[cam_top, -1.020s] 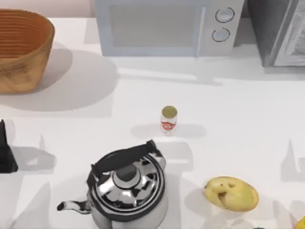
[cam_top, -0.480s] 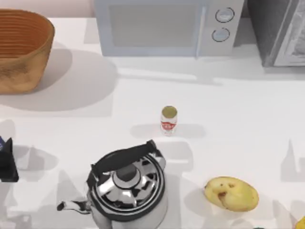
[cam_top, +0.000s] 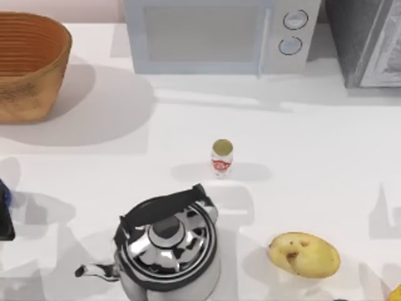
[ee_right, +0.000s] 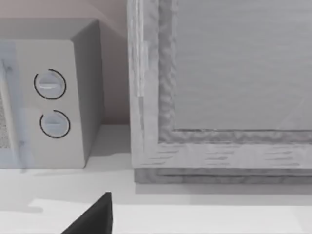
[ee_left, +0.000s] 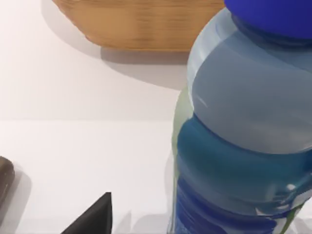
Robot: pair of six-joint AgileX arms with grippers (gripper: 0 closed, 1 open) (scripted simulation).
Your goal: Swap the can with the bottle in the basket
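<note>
1. Since a second ago, my left gripper (cam_top: 4,216) has slid further toward the left edge of the top view, so less of its dark shape shows beside the kettle (cam_top: 166,248); nothing else on the table has shifted.
2. At that gripper a sliver of dark blue shows, and in the left wrist view a blue container (ee_left: 243,122) looms close: translucent pale-blue ribbed shoulders, a deep-blue cap, a darker blue band lower down.
3. I cannot tell how far the left fingers (ee_left: 92,217) are apart, nor whether they grip it.
4. The small white bottle (cam_top: 222,157), red-labelled with a dull-gold top, stands upright on the table, well apart from the wicker basket (cam_top: 28,66) at the far left.
5. A potato (cam_top: 304,254) lies right of the kettle; a microwave (cam_top: 216,34) stands at the back.
6. My right arm is parked facing the grey box-like unit at the back right; its grip cannot be judged.
</note>
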